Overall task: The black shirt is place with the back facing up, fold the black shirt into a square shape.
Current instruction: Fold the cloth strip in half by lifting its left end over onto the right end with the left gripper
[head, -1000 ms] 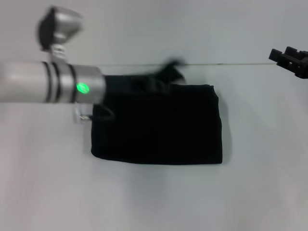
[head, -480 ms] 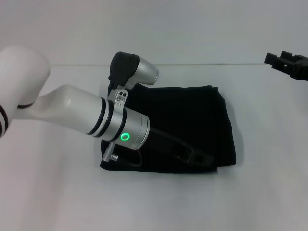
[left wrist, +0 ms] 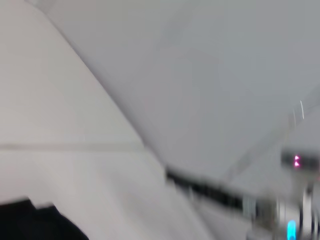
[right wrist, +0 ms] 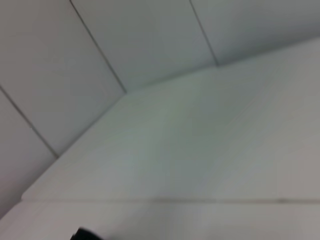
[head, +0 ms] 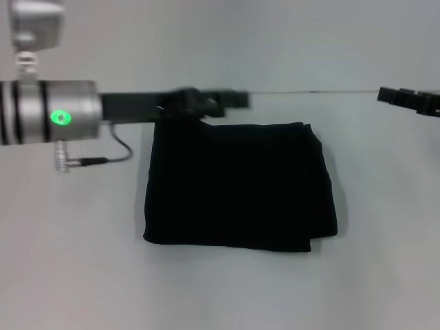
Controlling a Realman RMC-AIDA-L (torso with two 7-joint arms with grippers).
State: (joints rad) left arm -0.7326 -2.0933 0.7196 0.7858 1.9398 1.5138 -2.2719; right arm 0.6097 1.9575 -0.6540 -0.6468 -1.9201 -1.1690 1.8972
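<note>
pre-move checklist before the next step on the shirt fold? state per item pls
1. Plain black cloth shirt folded into a compact, roughly square block: ok.
2. Shirt lying flat on the white table: ok.
3. Near right corner shows a slightly offset layer: not ok.
4. Left gripper above the shirt's far edge, not holding cloth: ok.
5. Left jaws open or shut: cannot tell.
6. Right gripper off to the right, away from the shirt: ok.

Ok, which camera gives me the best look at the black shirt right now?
The head view: the black shirt lies whole on the white table, folded into a rough rectangle. The left wrist view catches only a dark corner; the right wrist view shows no clear shirt.
</note>
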